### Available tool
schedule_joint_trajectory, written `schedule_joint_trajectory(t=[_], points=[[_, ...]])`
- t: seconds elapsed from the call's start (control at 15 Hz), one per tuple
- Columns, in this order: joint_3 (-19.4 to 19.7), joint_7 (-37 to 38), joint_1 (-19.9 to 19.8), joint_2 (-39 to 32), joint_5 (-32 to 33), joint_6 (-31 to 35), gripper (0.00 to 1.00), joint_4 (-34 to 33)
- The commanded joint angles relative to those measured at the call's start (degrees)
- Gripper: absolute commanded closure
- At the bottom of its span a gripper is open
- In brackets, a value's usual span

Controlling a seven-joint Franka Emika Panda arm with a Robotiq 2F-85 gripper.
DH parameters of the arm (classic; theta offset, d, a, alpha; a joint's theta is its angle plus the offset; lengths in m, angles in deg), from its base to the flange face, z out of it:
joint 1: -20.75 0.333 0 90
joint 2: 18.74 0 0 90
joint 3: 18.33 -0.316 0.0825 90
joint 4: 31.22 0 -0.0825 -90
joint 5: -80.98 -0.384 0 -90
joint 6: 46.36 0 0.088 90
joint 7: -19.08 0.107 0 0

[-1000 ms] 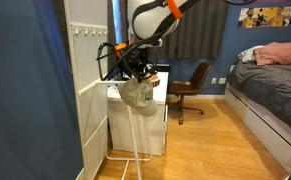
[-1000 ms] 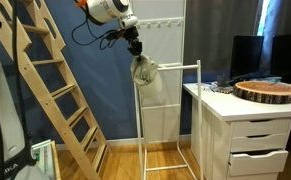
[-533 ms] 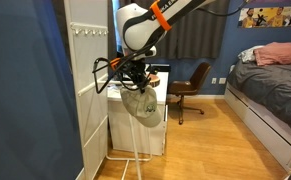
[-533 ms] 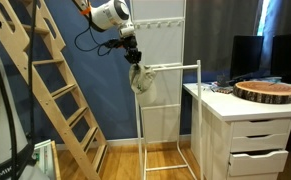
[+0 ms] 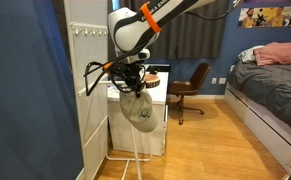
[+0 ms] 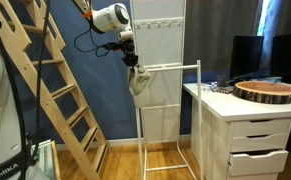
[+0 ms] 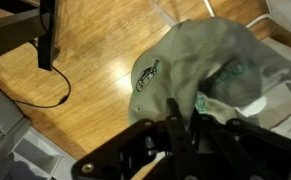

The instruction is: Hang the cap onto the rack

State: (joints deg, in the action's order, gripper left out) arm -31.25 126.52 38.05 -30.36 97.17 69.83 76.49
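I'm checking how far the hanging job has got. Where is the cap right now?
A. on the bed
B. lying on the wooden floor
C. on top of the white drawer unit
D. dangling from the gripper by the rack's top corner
D: the cap sags like a pouch from the gripper, which pinches it, right beside the end of the top bar of the rack.

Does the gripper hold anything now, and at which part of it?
Yes. The gripper holds the cap, shut on the fabric at its top edge; the rest sags below. Whether that edge is brim or band cannot be told.
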Motion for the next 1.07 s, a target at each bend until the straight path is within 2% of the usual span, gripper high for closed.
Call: schedule_joint_trajectory(t=[0.0, 0.33, 0.6, 0.67, 0.73, 0.87, 1.0], points=[[-0.9, -6.2, 0.6, -0.3, -6.0, -1.5, 0.97, -2.6], [-0.2, -5.3, 0.8, -0.9, -8.2, -4.4, 0.97, -4.3], [0.2, -5.7, 0.7, -1.7, -8.3, -9.2, 0.97, -5.0], [0.2, -6.2, 0.7, -1.9, -8.4, -10.1, 0.88, -5.1], [0.2, -6.1, 0.7, -2.1, -8.4, -10.6, 0.64, -5.1], [0.3, -6.4, 0.6, -2.4, -8.7, -11.7, 0.60, -5.2], [0.3, -7.7, 0.4, -1.7, -8.8, -11.4, 0.46, -4.6]])
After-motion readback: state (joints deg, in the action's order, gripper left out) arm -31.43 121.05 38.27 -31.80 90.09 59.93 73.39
